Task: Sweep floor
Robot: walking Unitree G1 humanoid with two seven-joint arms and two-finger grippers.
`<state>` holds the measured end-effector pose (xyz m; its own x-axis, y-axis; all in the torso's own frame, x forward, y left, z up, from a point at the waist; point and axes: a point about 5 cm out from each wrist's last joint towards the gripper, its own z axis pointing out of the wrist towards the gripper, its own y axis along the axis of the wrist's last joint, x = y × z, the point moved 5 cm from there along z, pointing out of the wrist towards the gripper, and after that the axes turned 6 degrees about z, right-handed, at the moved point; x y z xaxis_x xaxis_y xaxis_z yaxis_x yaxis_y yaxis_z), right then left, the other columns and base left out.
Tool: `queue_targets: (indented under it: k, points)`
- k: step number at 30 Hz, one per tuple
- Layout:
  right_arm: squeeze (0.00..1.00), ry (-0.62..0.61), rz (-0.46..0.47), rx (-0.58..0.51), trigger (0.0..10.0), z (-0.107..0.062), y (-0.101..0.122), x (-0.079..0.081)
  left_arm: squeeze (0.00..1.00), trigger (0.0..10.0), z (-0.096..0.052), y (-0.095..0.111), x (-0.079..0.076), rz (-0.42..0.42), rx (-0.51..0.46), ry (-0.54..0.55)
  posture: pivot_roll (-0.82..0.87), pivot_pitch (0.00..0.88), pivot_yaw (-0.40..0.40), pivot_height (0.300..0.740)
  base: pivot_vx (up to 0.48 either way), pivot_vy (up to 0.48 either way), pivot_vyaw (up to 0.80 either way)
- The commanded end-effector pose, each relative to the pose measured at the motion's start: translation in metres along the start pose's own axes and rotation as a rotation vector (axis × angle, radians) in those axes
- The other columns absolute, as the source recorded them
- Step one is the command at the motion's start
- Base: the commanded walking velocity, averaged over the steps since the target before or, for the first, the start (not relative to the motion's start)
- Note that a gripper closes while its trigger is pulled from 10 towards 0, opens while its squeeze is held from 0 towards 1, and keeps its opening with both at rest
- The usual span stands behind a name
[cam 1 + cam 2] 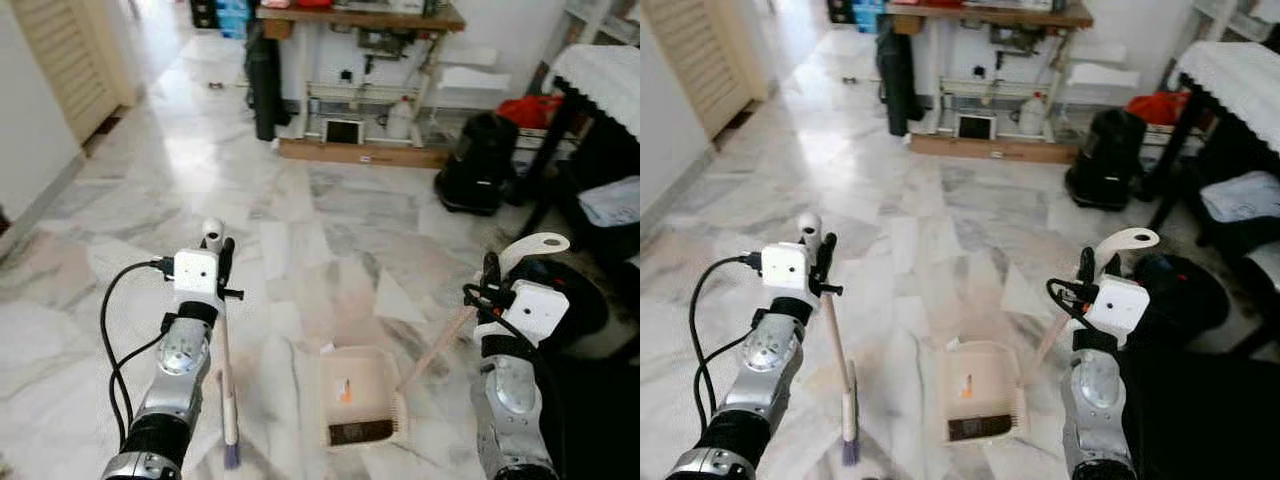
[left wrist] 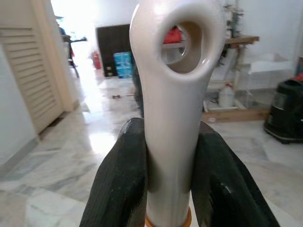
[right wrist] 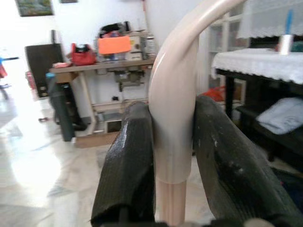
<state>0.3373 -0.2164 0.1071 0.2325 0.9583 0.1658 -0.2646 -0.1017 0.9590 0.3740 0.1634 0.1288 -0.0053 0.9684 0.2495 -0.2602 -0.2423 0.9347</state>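
Note:
My left gripper (image 1: 219, 250) is shut on the cream handle of a small broom (image 1: 227, 380). The stick runs down to purple bristles (image 1: 232, 458) touching the marble floor. In the left wrist view the black fingers (image 2: 120, 179) clamp the broom handle (image 2: 171, 109) just below its hanging hole. My right gripper (image 1: 497, 272) is shut on the curved cream handle of a dustpan (image 1: 361, 396). The pan rests on the floor between my arms, with an orange scrap and dark dirt inside. In the right wrist view the fingers (image 3: 130, 165) squeeze the dustpan handle (image 3: 175, 123).
A wooden sewing table (image 1: 360, 20) with a black bag (image 1: 264, 85) beside it stands ahead. A black vacuum-like object (image 1: 480, 165) sits at right, beside a lace-covered table (image 1: 600, 75). A louvred door (image 1: 65, 60) is at left. Open marble floor (image 1: 300, 230) lies ahead.

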Motion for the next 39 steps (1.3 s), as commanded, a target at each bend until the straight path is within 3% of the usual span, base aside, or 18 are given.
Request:
queue_targets:
  k: [1, 9, 21, 31, 39]
  points:
    - [0.0, 0.011, 0.013, -0.069, 10.0, 0.009, 0.018, 0.004, 0.0, 10.0, 0.003, 0.01, 0.006, 0.029, -0.034, 0.014, 0.08, 0.0, -0.05, 0.74, 0.0, 0.0, 0.8]
    - [0.0, 0.013, 0.03, -0.064, 10.0, 0.009, 0.016, 0.011, 0.0, 10.0, 0.005, 0.013, 0.013, 0.039, -0.04, 0.033, 0.1, 0.0, -0.04, 0.74, 0.0, 0.0, 0.8]
    - [0.0, -0.011, 0.043, -0.054, 10.0, 0.003, 0.012, 0.008, 0.0, 10.0, 0.006, 0.017, 0.007, 0.038, -0.041, 0.011, 0.1, 0.0, -0.012, 0.74, 0.0, 0.0, 0.8]
    - [0.0, -0.017, 0.042, -0.06, 10.0, 0.003, 0.014, 0.005, 0.0, 10.0, 0.005, 0.017, -0.001, 0.026, -0.033, 0.011, 0.09, 0.0, -0.025, 0.74, 0.0, 0.0, 0.8]
    - [0.0, -0.004, 0.042, -0.057, 10.0, 0.005, 0.016, 0.008, 0.0, 10.0, 0.001, 0.013, 0.001, 0.027, -0.016, 0.033, 0.1, 0.0, -0.046, 0.74, 0.0, 0.0, 0.8]
